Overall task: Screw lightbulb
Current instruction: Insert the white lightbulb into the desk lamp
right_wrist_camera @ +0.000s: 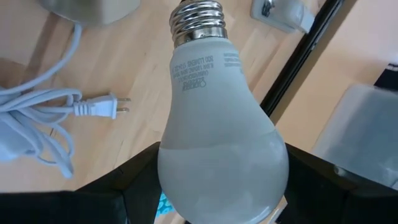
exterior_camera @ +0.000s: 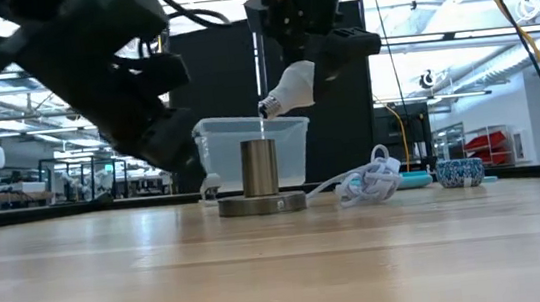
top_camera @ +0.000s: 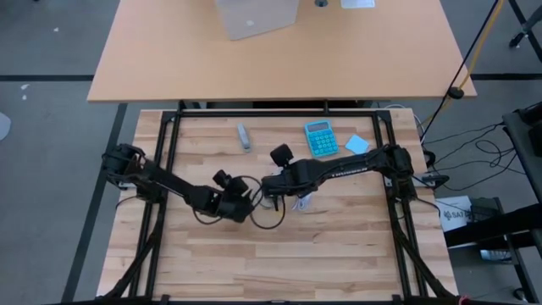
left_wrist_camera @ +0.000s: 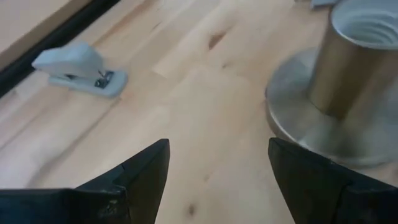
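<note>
My right gripper (right_wrist_camera: 217, 186) clamps the frosted head of the white pear-shaped lightbulb (right_wrist_camera: 214, 130), grey print too small to read, silvery screw end above the brass-coloured socket tube (exterior_camera: 260, 168) on its grey disc base (exterior_camera: 263, 204). My left gripper (left_wrist_camera: 217, 174) hangs open and empty beside it. A clear plastic bin (exterior_camera: 289, 139) stands on the separate table behind the wooden worktop (exterior_camera: 263, 272).

The socket base (exterior_camera: 262, 202) stands near the middle of the table (top_camera: 339, 254), with the lightbulb (exterior_camera: 289, 89) up in the air just above it, tilted. The stapler (top_camera: 244, 136) lies nearer the back edge, and the calculator (top_camera: 321, 138) lies to its right. The cable (exterior_camera: 369, 181) lies just right of the socket base.
</note>
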You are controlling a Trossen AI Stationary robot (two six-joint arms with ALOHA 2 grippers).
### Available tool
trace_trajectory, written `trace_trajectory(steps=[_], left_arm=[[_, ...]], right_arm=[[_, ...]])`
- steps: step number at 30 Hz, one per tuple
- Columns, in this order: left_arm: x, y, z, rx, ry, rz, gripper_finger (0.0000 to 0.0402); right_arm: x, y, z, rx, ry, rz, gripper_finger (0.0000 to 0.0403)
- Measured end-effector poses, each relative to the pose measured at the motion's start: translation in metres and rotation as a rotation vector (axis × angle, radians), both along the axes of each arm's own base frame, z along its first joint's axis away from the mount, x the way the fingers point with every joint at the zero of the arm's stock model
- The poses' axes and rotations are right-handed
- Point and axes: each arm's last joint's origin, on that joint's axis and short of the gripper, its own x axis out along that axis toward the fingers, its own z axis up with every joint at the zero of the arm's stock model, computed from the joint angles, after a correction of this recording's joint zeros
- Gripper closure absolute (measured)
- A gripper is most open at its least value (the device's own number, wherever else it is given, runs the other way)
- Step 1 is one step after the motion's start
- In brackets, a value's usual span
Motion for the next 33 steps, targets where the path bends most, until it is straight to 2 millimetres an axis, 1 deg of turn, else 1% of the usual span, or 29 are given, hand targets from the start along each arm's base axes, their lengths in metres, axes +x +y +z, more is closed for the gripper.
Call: trace_trajectory(steps=[5, 11, 16, 22, 25, 33], left_arm=[[-0.012, -0.008, -0.009, -0.026, -0.054, 0.039, 0.0122], [-0.031, -0.011, -0.031, -0.117, -0.193, 0.064, 0.0122], [-0.034, -0.013, -0.036, -0.239, -0.285, 0.023, 0.0122], [-0.032, -0.021, -0.033, -0.275, -0.328, -0.038, 0.0122], [-0.033, -0.024, -0.033, -0.281, -0.327, -0.046, 0.0122], [-0.034, -0.027, -0.033, -0.303, -0.33, -0.059, 0.0122]], right_arm=[[0.002, 0.009, 0.0, -0.004, 0.009, 0.071, 0.0133], [0.005, 0.026, 0.001, -0.02, 0.013, 0.19, 0.0133], [0.01, 0.037, 0.002, -0.115, 0.016, 0.297, 0.0133], [0.015, 0.047, 0.003, -0.267, 0.056, 0.388, 0.0133], [0.017, 0.052, -0.005, -0.326, 0.112, 0.421, 0.0133], [0.024, 0.068, -0.042, -0.487, 0.294, 0.503, 0.0133]])
